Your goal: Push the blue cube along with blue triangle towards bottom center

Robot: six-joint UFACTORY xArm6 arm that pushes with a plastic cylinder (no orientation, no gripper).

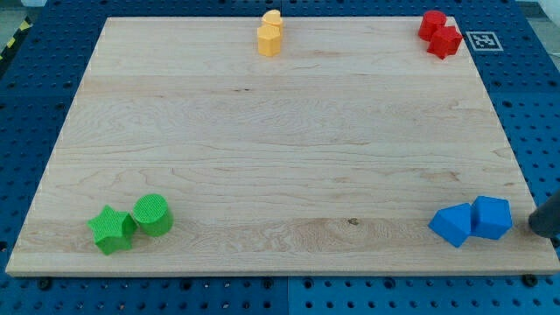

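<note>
Green blocks come first at the view's left: a green star (111, 230) lies near the bottom-left corner of the wooden desk (280, 149), and a green cylinder (153, 214) stands touching its right side, slightly higher in the view. Moving right, two yellow blocks sit at the top edge a little left of centre; the yellow block at the very edge (272, 17) is rounded on top, though its exact shape is hard to make out, and the yellow hexagonal block (269, 40) touches it just below. Farther right, in the top-right corner, two red blocks press together, the upper red block (431, 24) and the lower red block (445, 41); the upper one is a round cylinder, and the lower one looks star-like. Down in the bottom-right corner lie the task's pieces: the blue triangle (451, 225) points toward the view's left, and the blue cube (492, 218) touches its right side. Both are close to the desk's bottom edge and well apart from bottom centre. At the view's right edge, my tip (535, 224) shows as a dark rounded shape just beside the blue cube's right face, a narrow gap between them. No claw is fitted, so I cannot tell any spread or pinch; the rod holds nothing.
</note>
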